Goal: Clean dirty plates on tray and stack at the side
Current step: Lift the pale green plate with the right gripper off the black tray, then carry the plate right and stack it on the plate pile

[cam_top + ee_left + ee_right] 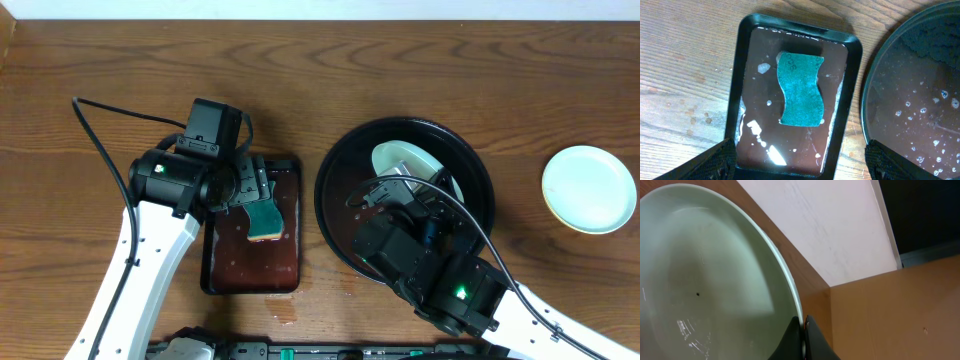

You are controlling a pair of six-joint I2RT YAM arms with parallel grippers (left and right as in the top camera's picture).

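Pinching the rim of a half-hidden plate, the right gripper is closed; left gripper gapes.

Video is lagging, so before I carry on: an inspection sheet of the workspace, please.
Surface: brown wood-grain tabletop, small wet patch near its front edge.
Job's things: pale mint round plate held tilted over the glossy black round tray; second pale mint plate on the tabletop, far right.
Clutter: teal sponge lying in the wet dark red-brown rectangular tray.
Grippers: left gripper open above the sponge; right gripper shut on the tilted plate's rim.
Cables: black cable looping from the left arm.
Surroundings: white wall behind the table.
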